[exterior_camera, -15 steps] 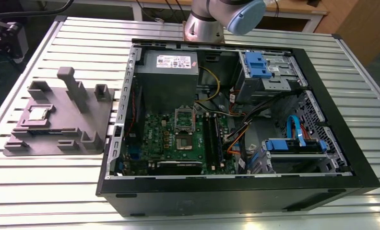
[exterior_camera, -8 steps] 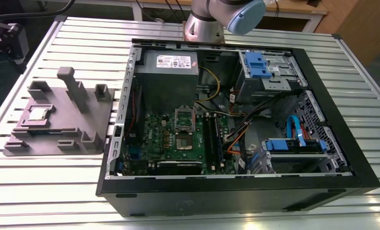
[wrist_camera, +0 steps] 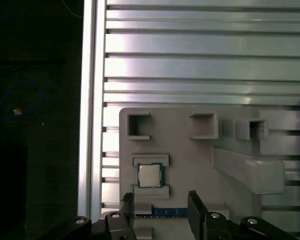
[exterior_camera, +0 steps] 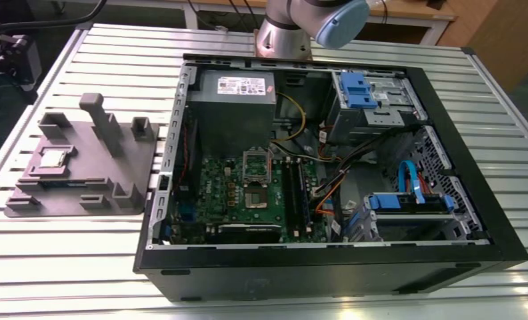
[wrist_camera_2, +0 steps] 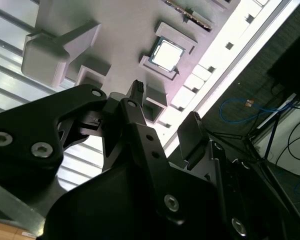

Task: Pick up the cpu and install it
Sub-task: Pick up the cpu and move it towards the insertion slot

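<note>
Hovering gripper (wrist_camera: 160,201): I saw it above the holder (wrist_camera: 190,165), fingers (wrist_camera: 195,206) spread, empty.
cpu (wrist_camera: 149,175): lay just beyond the fingertips.

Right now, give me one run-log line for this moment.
gripper: above grey tray | jaws: open, empty | cpu: in tray slot, not yet picked up

We see our gripper (wrist_camera_2: 165,104) part open and empty. Beyond its fingertips, not touching, the cpu (wrist_camera_2: 166,54) lies flat in a recess of the grey holder (wrist_camera_2: 125,25) on the ribbed tabletop (wrist_camera_2: 5,30).
</note>
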`<state>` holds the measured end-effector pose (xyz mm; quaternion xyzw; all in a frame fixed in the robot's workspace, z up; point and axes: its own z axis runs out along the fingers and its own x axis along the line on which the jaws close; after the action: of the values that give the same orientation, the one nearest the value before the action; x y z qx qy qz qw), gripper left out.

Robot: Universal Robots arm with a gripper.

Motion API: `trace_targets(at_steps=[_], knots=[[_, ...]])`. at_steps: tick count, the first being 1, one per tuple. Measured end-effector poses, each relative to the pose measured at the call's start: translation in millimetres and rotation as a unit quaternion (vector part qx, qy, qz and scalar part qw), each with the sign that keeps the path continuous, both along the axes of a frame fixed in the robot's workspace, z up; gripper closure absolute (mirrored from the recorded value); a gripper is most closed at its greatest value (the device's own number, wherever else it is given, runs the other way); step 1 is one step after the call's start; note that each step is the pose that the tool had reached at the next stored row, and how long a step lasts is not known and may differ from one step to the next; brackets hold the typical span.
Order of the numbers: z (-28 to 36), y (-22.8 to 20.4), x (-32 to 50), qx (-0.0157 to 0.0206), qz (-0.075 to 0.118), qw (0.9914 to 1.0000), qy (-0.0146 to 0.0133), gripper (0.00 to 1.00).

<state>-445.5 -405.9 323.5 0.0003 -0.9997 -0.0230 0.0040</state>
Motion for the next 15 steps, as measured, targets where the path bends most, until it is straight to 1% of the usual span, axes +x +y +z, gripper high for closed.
trace_targets(at_steps=[15], knots=[[-3.2,-0.2,-0.1,0.0000,0.000,1.00000,0.0000,0.45]])
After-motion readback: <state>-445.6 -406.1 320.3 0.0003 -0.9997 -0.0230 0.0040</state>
